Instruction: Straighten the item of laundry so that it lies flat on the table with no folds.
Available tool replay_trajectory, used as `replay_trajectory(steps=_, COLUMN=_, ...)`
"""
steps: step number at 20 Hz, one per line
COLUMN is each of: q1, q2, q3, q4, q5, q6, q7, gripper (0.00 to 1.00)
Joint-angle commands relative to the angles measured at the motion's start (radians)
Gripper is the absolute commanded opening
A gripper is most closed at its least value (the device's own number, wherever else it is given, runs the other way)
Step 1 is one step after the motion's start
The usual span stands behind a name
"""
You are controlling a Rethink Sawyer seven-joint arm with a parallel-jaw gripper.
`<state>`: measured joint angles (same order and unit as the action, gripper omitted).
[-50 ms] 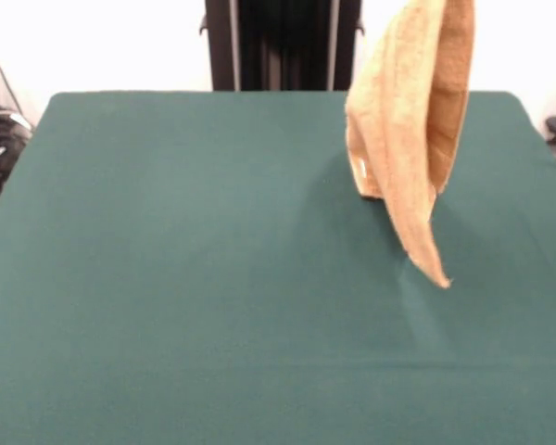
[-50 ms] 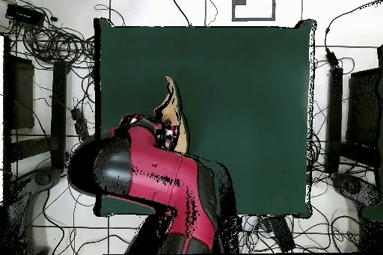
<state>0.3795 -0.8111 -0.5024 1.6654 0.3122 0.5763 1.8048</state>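
Towel [image 1: 410, 120] hung lifted over the worktop [image 1: 185, 278]; jaws were shut on the towel. Next: lower, spread flat.

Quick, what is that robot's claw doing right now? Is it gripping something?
Gripper: shut, holding the towel; it shows in the overhead view. The orange-tan terry towel hangs folded from above the dark green cloth table.

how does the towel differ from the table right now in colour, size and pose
The towel is orange-tan; the table is dark green. The towel is small; the table is far larger. The towel hangs folded and lifted, its lower corner pointing down over the table, while the table lies flat. Both show cloth surfaces.
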Motion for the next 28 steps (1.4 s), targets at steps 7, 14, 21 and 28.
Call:
replay_trajectory(steps=7, q1=-0.255, q2=0.101, q3=0.251, q4=0.037, q5=-0.056, q6=-0.032, q7=-0.073, gripper=0.0)
replay_trajectory(steps=14, q1=-0.431, q2=0.207, q3=0.4, q4=-0.049, q5=-0.184, q6=-0.06, q7=-0.196, gripper=0.0)
replay_trajectory(steps=21, q1=-0.55, q2=0.294, q3=0.55, q4=-0.114, q5=-0.289, q6=-0.123, q7=-0.193, gripper=0.0)
replay_trajectory(steps=28, q1=-0.641, q2=0.34, q3=0.664, q4=-0.208, q5=-0.398, q6=-0.038, q7=-0.233, gripper=0.0)
